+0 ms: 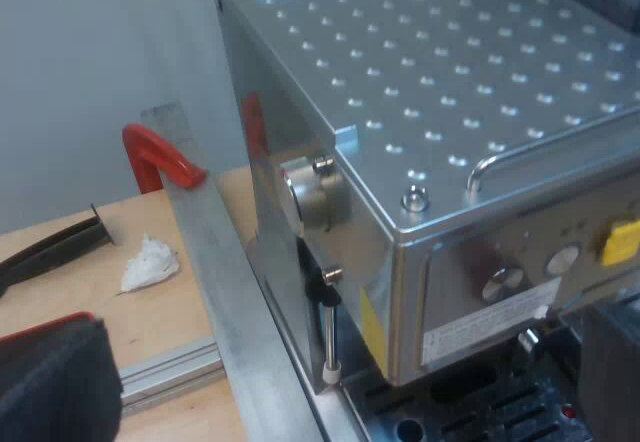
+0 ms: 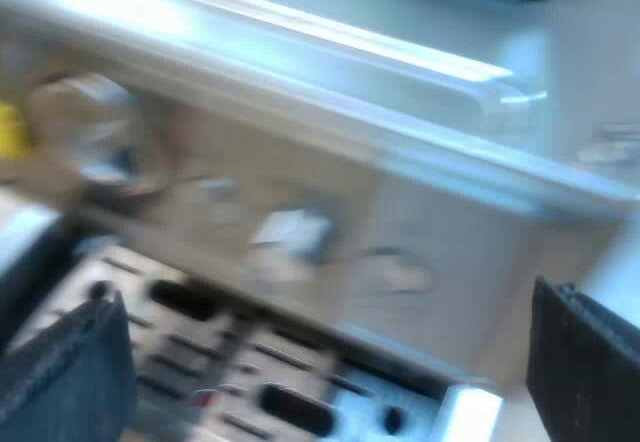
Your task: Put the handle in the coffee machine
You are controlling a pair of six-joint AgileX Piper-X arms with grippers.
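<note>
The espresso machine (image 1: 450,82) stands close under my left gripper (image 1: 335,372), showing its dimpled metal top, its front panel with round knobs (image 1: 497,284) and a yellow button (image 1: 620,242). A thin steam wand (image 1: 327,332) hangs at its side corner. My left gripper is open, its two dark fingers (image 1: 55,382) wide apart with nothing held. My right gripper (image 2: 320,362) is open too, its fingers (image 2: 585,362) spread before the machine's front panel (image 2: 300,232) and over the slotted drip tray (image 2: 250,382). The right wrist view is motion-blurred.
A metal rail (image 1: 215,282) runs along the machine's side on the wooden table (image 1: 170,312). A red clamp (image 1: 160,157) grips the rail's far end. Beside it lie a crumpled white tissue (image 1: 150,262) and a black bar (image 1: 50,247). A small red spot (image 1: 568,412) sits on the drip tray.
</note>
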